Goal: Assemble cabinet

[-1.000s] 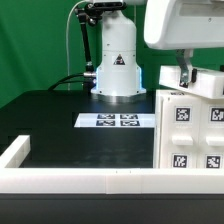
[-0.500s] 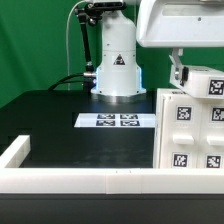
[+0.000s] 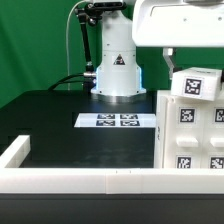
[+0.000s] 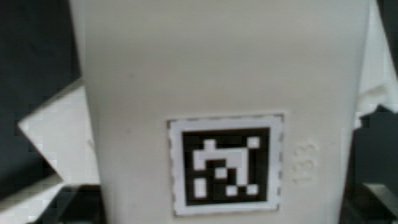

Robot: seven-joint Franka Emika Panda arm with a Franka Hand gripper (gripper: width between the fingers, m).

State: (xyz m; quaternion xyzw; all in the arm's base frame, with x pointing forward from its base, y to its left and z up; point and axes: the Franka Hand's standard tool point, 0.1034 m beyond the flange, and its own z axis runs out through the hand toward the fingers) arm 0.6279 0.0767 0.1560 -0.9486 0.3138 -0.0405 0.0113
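Observation:
The cabinet [image 3: 190, 135], a large white box with black-and-white tags on its face, stands at the exterior view's right. My gripper [image 3: 184, 66] hangs just above its top, shut on a small white tagged block [image 3: 197, 83] that is being turned on the cabinet's top. In the wrist view the same block [image 4: 214, 110] fills most of the picture, its tag [image 4: 228, 165] facing the camera. My gripper [image 4: 217, 208] clamps its sides, with dark fingers [image 4: 54, 205] showing only at the edges. Part of the cabinet [image 4: 54, 125] shows behind the block.
The marker board [image 3: 117, 121] lies flat mid-table in front of the robot base [image 3: 117, 62]. A long low white rail [image 3: 80, 180] runs along the table's near edge and turns up at the exterior view's left [image 3: 14, 150]. Black cables trail behind the base.
My gripper has shifted slightly toward the exterior view's left, taking the small tagged block with it. The block now shows turned on top of the cabinet.

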